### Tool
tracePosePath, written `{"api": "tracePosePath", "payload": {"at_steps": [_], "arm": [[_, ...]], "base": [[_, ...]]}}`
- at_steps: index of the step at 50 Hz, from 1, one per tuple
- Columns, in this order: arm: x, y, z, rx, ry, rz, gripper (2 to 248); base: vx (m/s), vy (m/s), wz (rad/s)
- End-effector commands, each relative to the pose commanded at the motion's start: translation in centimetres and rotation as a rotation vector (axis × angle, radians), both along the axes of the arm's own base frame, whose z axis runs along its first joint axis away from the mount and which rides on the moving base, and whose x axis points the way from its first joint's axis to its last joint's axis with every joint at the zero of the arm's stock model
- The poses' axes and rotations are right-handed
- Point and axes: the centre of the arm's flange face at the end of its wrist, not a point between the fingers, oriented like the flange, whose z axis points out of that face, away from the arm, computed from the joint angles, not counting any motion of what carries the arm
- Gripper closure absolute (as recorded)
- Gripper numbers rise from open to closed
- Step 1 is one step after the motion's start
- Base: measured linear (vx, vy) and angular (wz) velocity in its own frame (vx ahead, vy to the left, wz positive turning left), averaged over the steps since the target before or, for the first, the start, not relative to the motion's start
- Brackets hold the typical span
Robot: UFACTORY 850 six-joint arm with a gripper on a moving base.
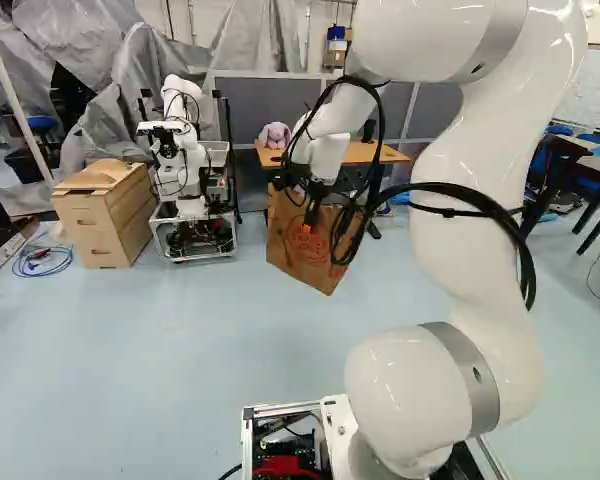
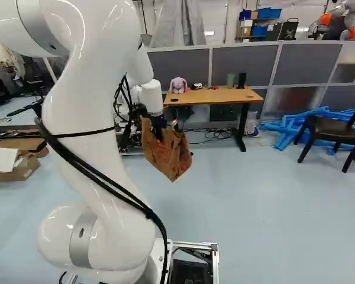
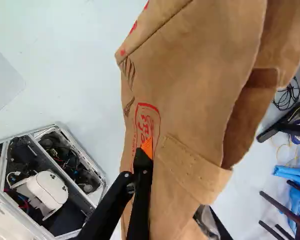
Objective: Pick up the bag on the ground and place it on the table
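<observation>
Pale blue floor (image 2: 254,195) stretches up to a wooden-topped table (image 2: 216,97) where a pink plush toy (image 2: 178,85) sits. I have the brown bag (image 1: 292,262) pinched between the two fingers of my gripper (image 1: 308,222), and it hangs tilted in the air on my side of the table.

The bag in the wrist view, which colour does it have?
The bag is brown with red print; wrist view shows it best.
</observation>
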Motion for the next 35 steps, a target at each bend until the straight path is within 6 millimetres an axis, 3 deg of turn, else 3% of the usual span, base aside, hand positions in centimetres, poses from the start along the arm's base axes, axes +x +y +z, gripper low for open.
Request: {"api": "tracePosePath", "payload": {"at_steps": [11, 35], "arm": [[-0.1, 0.4, 1.5, 0.015, 0.032, 0.004, 229], [-2.4, 0.6, 4.8, 0.048, 0.105, 0.004, 229]], "base": [[0.000, 0.000, 0.000], [0.000, 0.000, 0.000]]}}
